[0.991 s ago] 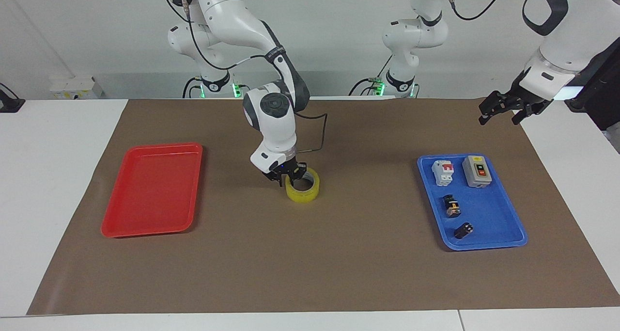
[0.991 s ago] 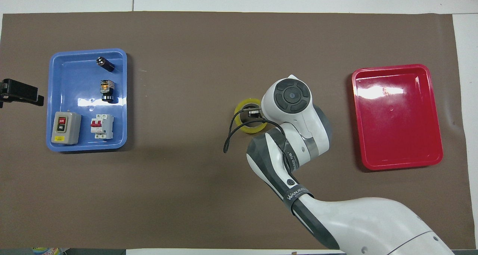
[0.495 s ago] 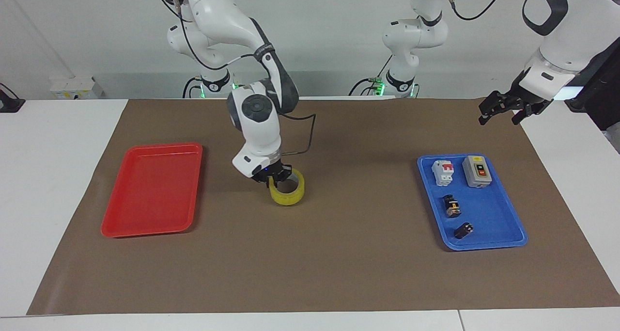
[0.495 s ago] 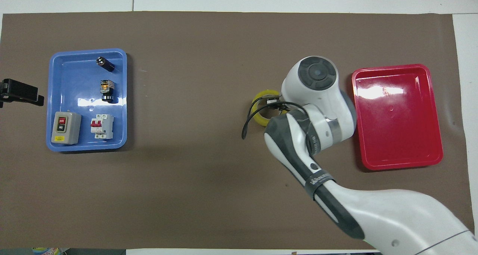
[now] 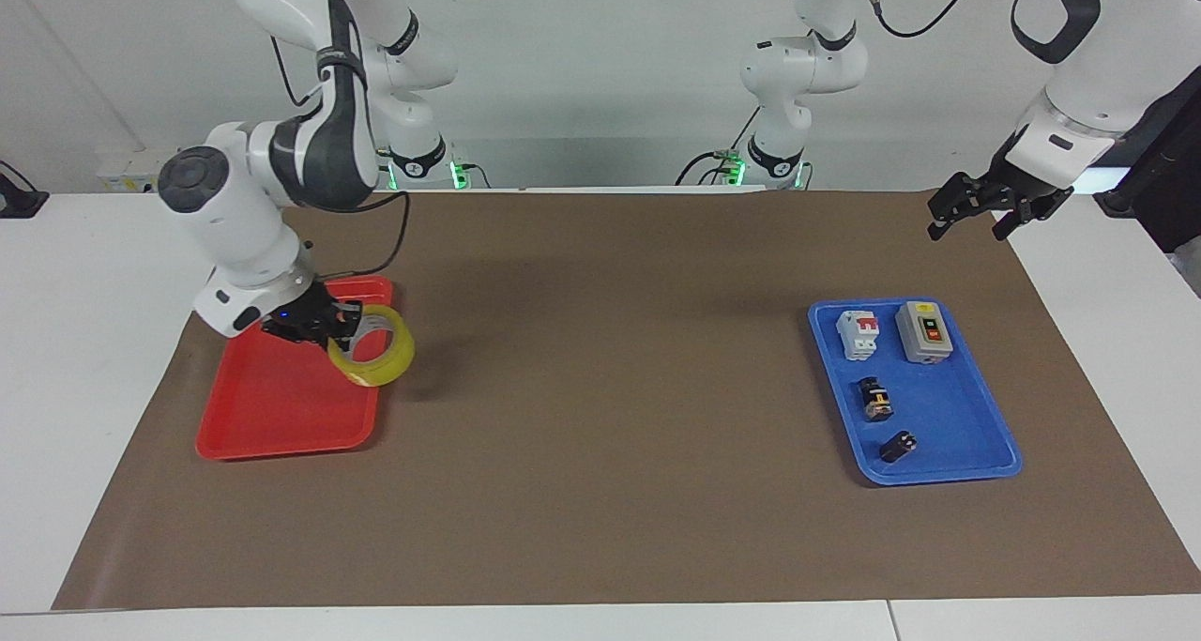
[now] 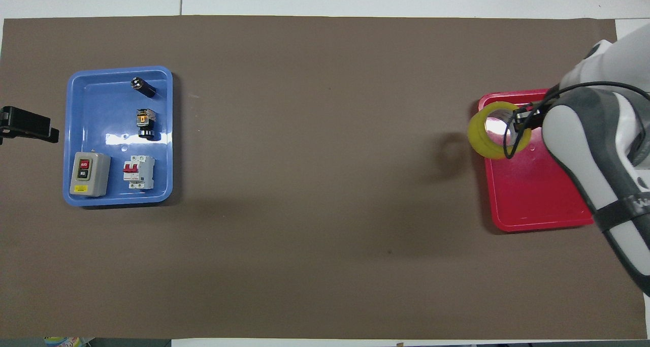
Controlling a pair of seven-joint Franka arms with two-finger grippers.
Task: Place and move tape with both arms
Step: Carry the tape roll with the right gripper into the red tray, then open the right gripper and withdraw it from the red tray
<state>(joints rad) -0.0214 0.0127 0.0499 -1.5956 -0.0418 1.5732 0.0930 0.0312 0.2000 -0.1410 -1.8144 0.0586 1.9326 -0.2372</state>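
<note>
Yellow translucent tape w/ white inner core is clamped by the right end effector, fingers pinched on the roll's wall. The roll hangs tilted in the air over the edge of the red tray that faces the middle of the tabletop, at the corner of the tray farther from the robots. In the overhead view the tape overlaps that same tray rim and casts a ring-shaped shadow on the brown mat just beside the tray — the roll is not resting on anything.

Right arm: comes in from its base, elbow bent, wrist section over the red tray; a black cable runs along the wrist. Red tray sits toward the right arm's end of the tabletop and holds nothing on its floor.

Left end effector: fingers spread apart, gripping nothing, raised over the middle of the mat's edge at the left arm's end. Only its black tip shows in the overhead view. Left arm waits.

Blue tray lies toward the left arm's end, well apart from the tape. Contents, 4 pcs:
- grey switch box w/ red and black buttons, nearer to the robots
- white circuit breaker w/ red lever, beside the switch box
- small black-and-orange component, mid-tray
- small black cylinder, farthest from the robots

Brown mat covers most of the white tabletop
</note>
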